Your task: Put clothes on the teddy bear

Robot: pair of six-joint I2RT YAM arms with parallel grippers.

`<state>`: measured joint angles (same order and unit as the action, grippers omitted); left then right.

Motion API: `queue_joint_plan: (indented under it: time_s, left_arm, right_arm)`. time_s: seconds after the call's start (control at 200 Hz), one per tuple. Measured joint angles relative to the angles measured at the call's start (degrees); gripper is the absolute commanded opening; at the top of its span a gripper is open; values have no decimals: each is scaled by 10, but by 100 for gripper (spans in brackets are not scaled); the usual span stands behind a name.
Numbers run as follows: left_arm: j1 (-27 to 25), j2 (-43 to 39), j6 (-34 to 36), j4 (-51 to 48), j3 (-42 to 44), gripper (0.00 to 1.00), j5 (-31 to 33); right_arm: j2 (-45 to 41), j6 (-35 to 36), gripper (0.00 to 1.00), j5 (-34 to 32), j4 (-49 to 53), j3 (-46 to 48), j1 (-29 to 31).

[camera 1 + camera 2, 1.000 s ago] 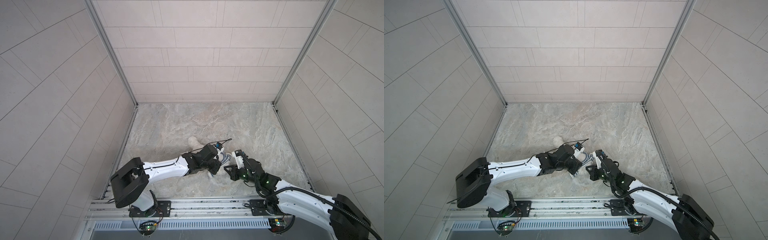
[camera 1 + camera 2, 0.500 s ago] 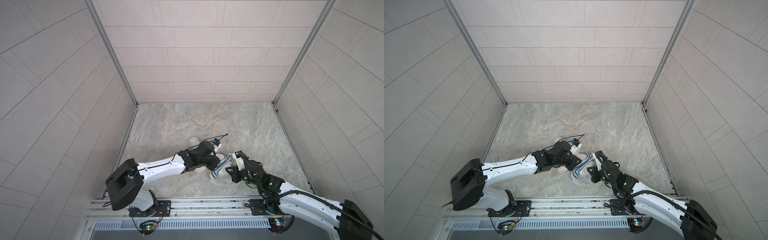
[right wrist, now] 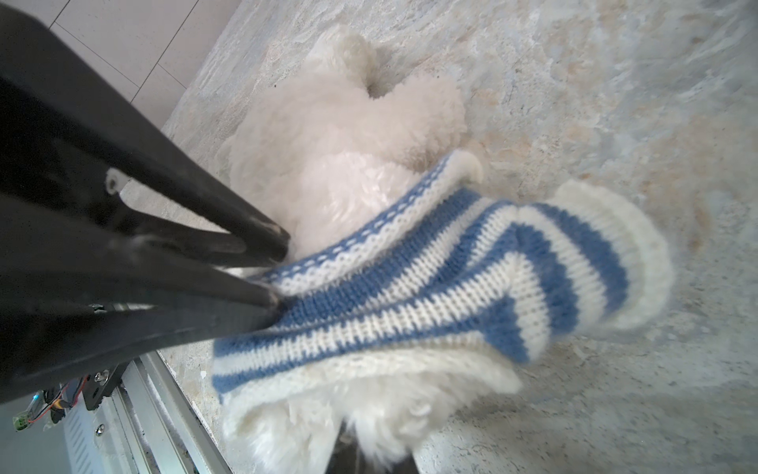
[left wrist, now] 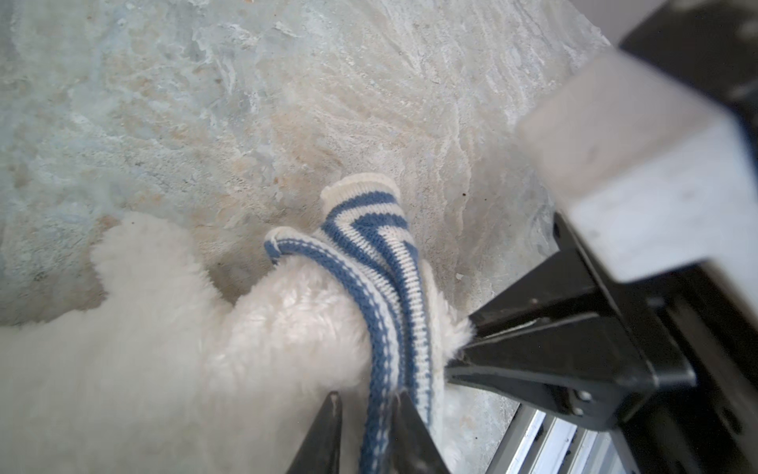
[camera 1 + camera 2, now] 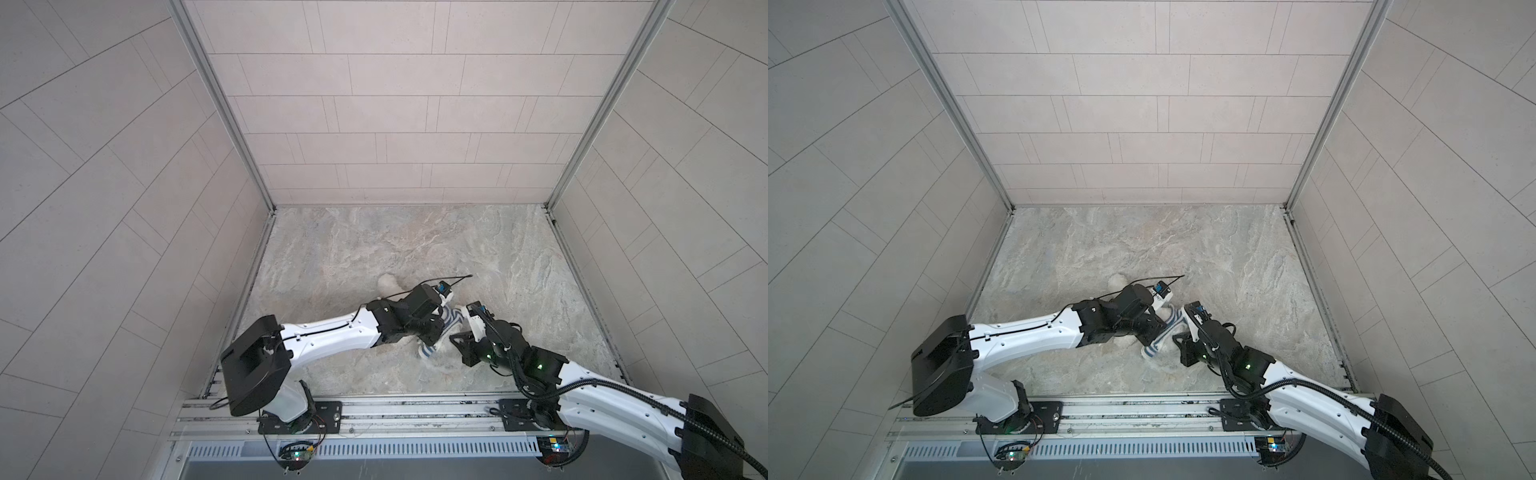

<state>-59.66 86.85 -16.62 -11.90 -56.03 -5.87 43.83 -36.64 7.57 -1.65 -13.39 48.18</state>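
Fluffy white teddy bear point(image 3: 328, 164) lying down, striped shirt point(image 3: 451, 287) seemingly round limb.

Three walls of pale beige tiles close the space in: the back wall point(image 5: 382, 104), with the left wall point(image 5: 104, 187) and the right wall point(image 5: 685, 187) slanting outward on either side. Aluminium corner posts point(image 5: 223, 104) run down the joins. The floor point(image 5: 415, 241) is a matte, grey-beige marbled slab. An aluminium rail point(image 5: 415, 409) borders its near edge. The light is soft and even, and the shadows are faint.
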Motion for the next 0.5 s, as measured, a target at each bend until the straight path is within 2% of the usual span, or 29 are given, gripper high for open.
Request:
queue_joint_plan:
  time_s: [0.035,0.08,0.31,0.501]
  left_arm:
    - [0,1,2,-1,0,10,3]
    - [0,3,4,-4,-1,0,7]
    - [4,-11,6,-6,1,0,16]
    - [77,-61,0,-2,33,0,14]
  right_arm:
    - [-2,0,0,-1,2,0,1]
    - [-5,0,0,-1,4,0,1]
    - [-33,7,0,-10,24,0,10]
    - [-51,40,0,-59,58,-23,72]
